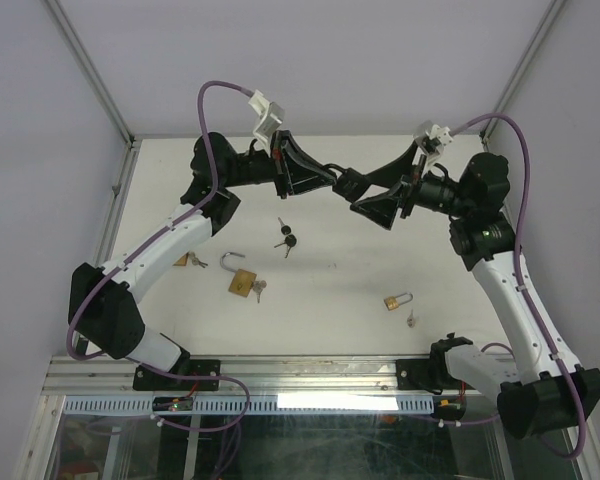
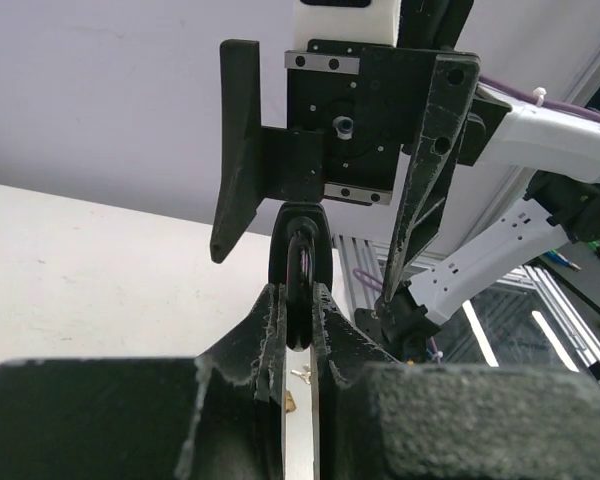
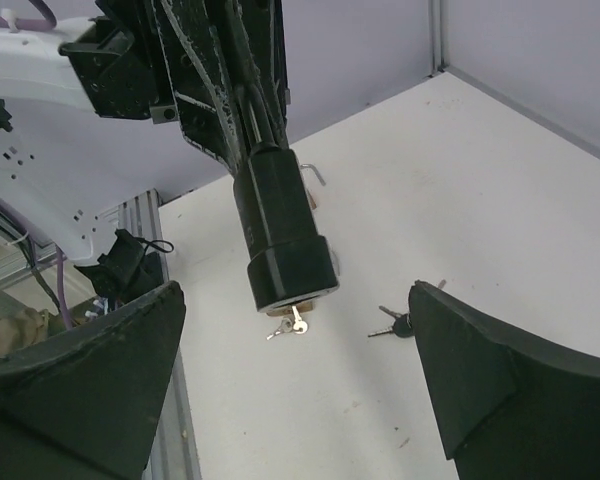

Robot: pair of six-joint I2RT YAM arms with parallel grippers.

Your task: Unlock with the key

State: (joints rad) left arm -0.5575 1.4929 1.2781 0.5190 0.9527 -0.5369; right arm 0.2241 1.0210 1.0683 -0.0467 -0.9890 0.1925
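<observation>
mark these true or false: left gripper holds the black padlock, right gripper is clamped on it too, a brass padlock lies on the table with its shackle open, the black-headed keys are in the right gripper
1. The left gripper holds the black padlock. True: its fingers are shut on the shackle.
2. The right gripper is clamped on it too. False: its jaws stand wide open on either side of the padlock, not touching it.
3. A brass padlock lies on the table with its shackle open. True.
4. The black-headed keys are in the right gripper. False: they lie on the table, apart from both grippers.
</observation>
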